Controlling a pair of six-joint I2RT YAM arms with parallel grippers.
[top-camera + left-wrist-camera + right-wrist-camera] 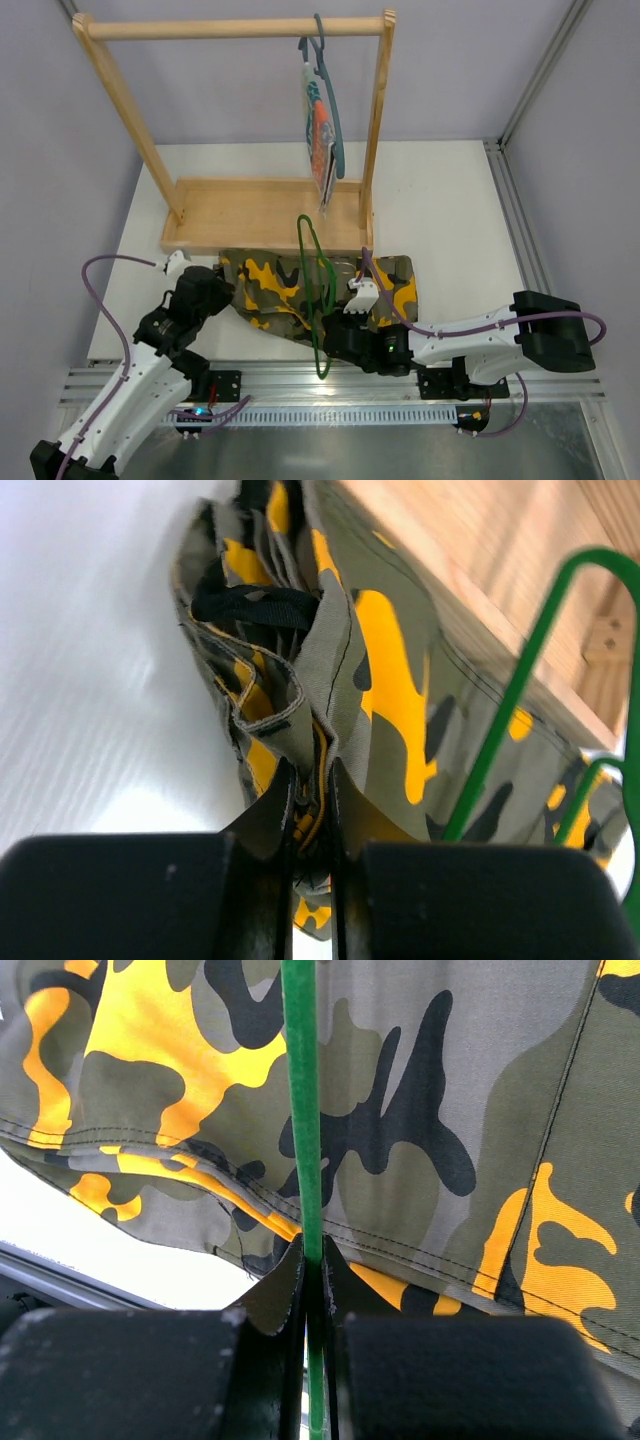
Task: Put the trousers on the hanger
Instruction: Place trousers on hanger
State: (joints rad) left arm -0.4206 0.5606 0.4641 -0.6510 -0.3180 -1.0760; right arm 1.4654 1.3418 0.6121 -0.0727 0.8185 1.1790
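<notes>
Olive camo trousers, top view: on table touching wooden rack, green hanger across them. Left wrist: left gripper pinched tight on a trousers fold. Right wrist: right gripper clamped on hanger wire. Only top shows rail.

The trousers lay on the counter just before the wooden rack, with the hanger crossing over their middle. The left tool pinched their left end, while the right tool clamped the hanger from the right. Behind, a second hanger with a cloth hung from the rail.
</notes>
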